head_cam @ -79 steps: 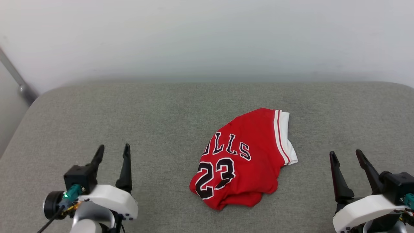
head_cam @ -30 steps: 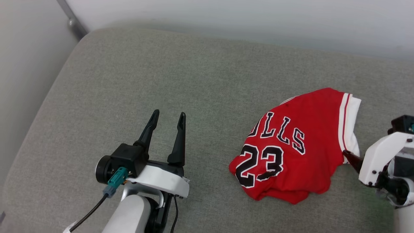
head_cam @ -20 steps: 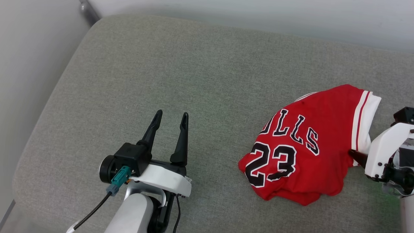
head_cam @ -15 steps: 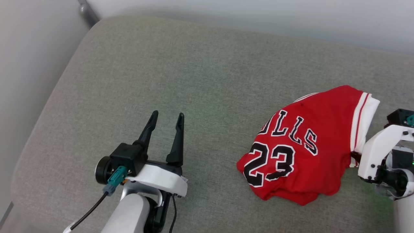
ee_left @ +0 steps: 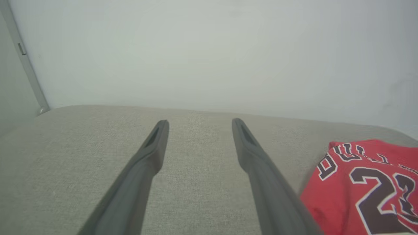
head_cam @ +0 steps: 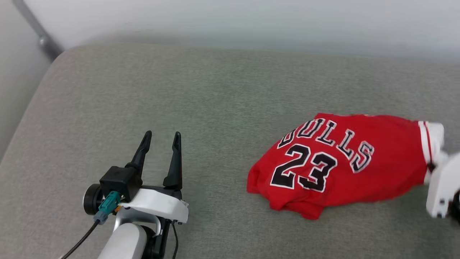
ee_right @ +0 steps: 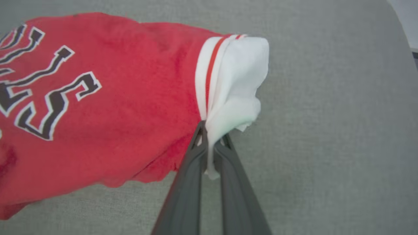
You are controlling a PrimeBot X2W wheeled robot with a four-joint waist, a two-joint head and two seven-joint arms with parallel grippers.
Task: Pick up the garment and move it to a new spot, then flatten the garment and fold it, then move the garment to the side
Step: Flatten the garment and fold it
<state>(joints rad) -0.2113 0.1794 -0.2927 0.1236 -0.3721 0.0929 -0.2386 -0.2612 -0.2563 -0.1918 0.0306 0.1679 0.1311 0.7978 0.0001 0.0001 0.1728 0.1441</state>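
The garment, a red jersey with black "BULLS" and "23" lettering and a white sleeve, lies stretched out on the right of the grey cushion. My right gripper is shut on the white sleeve beside the striped trim, and its pale housing shows at the head view's right edge. My left gripper hovers open over bare cushion well left of the jersey, nothing between its fingers. In the left wrist view the garment sits at the lower right.
The cushion's rounded left edge drops off near a pale wall. A grey metal bar leans in the back left corner. Bare cushion stretches behind and to the left of the jersey.
My right gripper has closed on the white sleeve and pulled it rightward, stretching the jersey and baring the whole "BULLS" word. The head camera has shifted; the left gripper stays open.
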